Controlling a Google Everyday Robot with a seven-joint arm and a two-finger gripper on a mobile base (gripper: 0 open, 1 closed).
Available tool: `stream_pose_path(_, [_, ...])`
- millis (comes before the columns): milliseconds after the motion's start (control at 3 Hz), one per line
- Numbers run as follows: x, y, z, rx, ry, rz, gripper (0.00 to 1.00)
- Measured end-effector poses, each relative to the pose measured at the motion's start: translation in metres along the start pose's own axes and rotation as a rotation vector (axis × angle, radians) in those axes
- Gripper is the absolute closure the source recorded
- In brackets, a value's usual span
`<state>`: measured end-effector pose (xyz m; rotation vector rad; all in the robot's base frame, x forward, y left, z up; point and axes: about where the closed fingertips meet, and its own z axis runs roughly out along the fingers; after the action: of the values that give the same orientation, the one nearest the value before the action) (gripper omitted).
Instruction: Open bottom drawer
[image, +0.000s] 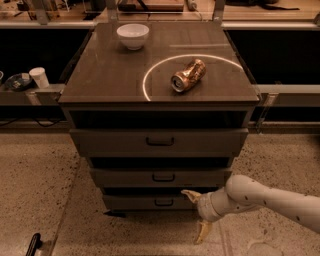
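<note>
The cabinet has three grey-brown drawers. The bottom drawer (145, 202) is the lowest and narrowest front, with a small dark bar handle (164, 202). My gripper (197, 215) is at the drawer's right end, just right of the handle and low near the floor. Its two pale fingers are spread apart, one fingertip (190, 194) up by the drawer front and the other pointing down to the floor. It holds nothing. My white arm (270, 197) reaches in from the right.
On the cabinet top (100, 80) lie a white bowl (133, 35) and a crushed can (188, 75) inside a light ring. The middle drawer (160, 177) and top drawer (160, 142) stand above. A cup (38, 77) sits on a shelf at left. Speckled floor surrounds.
</note>
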<state>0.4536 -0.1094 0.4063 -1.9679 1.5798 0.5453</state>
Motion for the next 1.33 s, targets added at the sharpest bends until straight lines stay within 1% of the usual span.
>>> stream_pose_path(333, [0.026, 0.002, 0.026, -0.015, 0.008, 0.018, 0.00])
stream_pose_path(667, [0.080, -0.012, 0.049, 0.021, 0.044, 0.077, 0.00])
stream_pose_path(1000, [0.084, -0.015, 0.050, 0.021, 0.061, 0.079, 0.00])
stream_pose_path(1333, [0.094, -0.021, 0.053, 0.014, 0.109, 0.084, 0.00])
